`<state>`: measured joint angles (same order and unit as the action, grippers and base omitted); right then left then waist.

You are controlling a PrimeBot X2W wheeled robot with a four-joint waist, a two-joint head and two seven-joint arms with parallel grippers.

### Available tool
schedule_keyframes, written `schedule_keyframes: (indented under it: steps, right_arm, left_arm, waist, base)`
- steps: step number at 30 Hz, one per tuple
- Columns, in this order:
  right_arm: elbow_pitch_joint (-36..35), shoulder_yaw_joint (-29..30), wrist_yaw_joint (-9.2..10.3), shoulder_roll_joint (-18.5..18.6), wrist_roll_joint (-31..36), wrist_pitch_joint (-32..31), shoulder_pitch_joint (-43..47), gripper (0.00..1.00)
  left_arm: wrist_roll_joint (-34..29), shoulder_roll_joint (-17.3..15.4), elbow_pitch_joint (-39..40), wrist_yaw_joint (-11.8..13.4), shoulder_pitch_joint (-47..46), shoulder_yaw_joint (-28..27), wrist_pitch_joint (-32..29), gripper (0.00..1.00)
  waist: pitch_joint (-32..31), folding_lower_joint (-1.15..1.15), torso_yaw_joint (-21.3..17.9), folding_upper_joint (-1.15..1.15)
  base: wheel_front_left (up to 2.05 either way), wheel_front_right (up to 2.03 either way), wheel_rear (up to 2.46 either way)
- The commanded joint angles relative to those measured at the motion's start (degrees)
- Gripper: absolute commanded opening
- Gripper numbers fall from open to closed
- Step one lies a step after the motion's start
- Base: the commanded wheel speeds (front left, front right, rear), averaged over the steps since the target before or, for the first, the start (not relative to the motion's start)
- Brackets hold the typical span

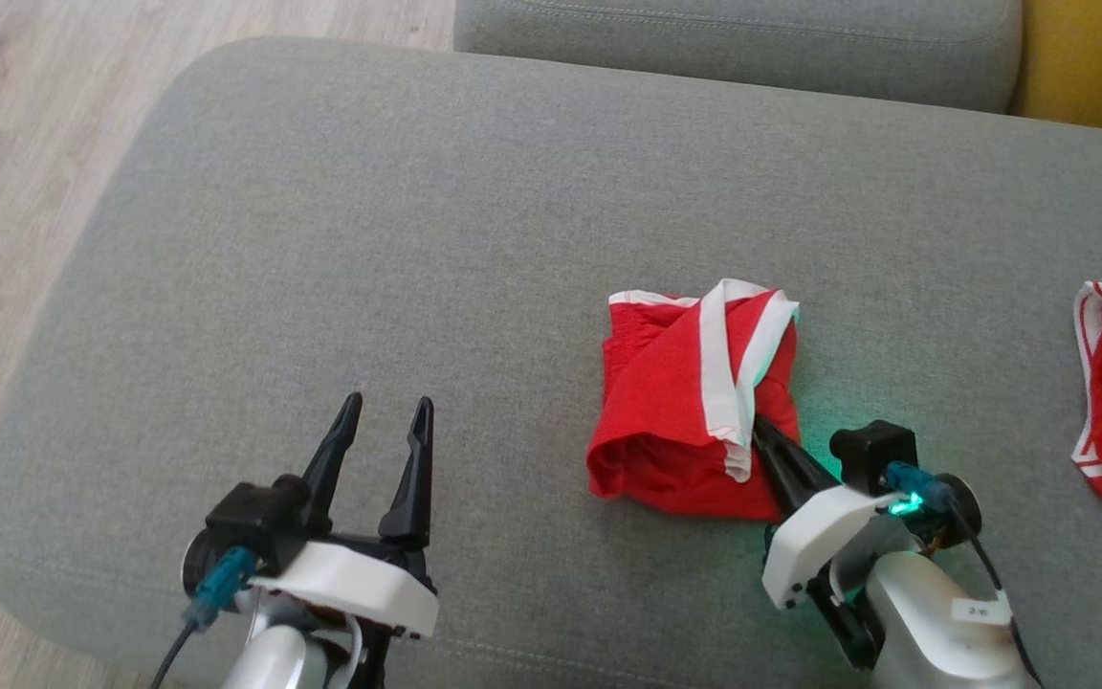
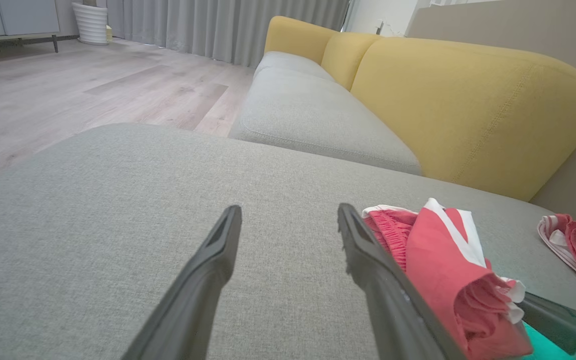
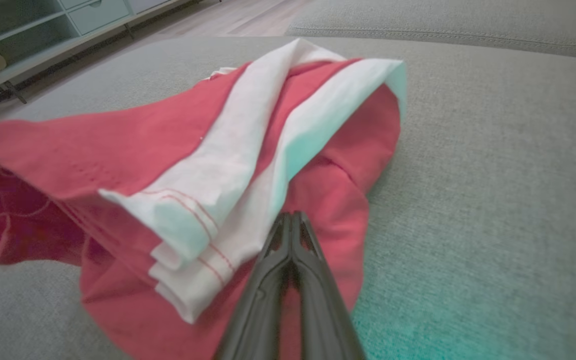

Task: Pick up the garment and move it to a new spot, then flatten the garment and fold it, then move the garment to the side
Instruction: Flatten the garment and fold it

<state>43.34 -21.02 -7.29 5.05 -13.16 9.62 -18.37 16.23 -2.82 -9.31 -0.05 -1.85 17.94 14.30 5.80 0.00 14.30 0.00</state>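
Garment not yet flattened or folded. R gripper (image 1: 763, 435) clamped on its near corner, L gripper (image 1: 388, 402) open left of it; flattening and folding pending.

The head camera looks steeply down on the grey woven fabric cushion (image 1: 321, 239) from well above, with both arms at the frame's bottom edge. The left wrist camera sits low over that cushion and faces along the left gripper (image 2: 288, 207) toward the yellow upholstered sofa back (image 2: 468, 110) at upper right. The right wrist camera, behind the right gripper (image 3: 292, 215), is the nearest, almost against the red rumpled cloth garment with white bands (image 3: 118, 150). All three views share this garment and the cushion.
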Motion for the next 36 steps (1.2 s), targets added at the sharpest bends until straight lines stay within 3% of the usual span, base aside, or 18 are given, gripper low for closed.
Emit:
schedule_keyframes:
  steps: [1, 14, 28, 36]
  right_arm:
    - [-0.1, -1.4, -0.20, 0.2, -0.5, 1.0, -2.6, 0.00]
    - [6.9, -2.2, -0.20, 0.4, 0.5, 3.5, -6.5, 0.00]
    - [8.3, -11.0, -0.20, -0.6, -3.8, 4.6, -11.2, 0.00]
    - [6.0, -15.6, -0.20, 1.0, -7.9, 3.2, -15.7, 0.00]
  left_arm:
    - [0.4, -0.1, 1.8, -0.1, -3.1, -1.4, 0.7, 1.00]
    - [0.8, -0.1, 1.8, 0.2, -3.6, -0.8, 0.7, 1.00]
    - [1.1, -0.1, 1.5, 0.3, -4.1, -0.1, 0.7, 1.00]
    - [1.7, -0.1, 1.6, 0.5, -4.0, 0.5, 0.7, 1.00]
  waist:
    - [0.1, 0.00, 0.2, 0.00]
    - [0.7, 0.00, 0.3, 0.00]
    - [0.5, 0.00, 1.4, 0.00]
    - [0.9, 0.00, 3.1, 0.00]
  base:
    - [0.00, 0.00, 0.00]
    - [0.00, 0.00, 0.00]
    - [0.00, 0.00, 0.00]
    - [0.00, 0.00, 0.00]
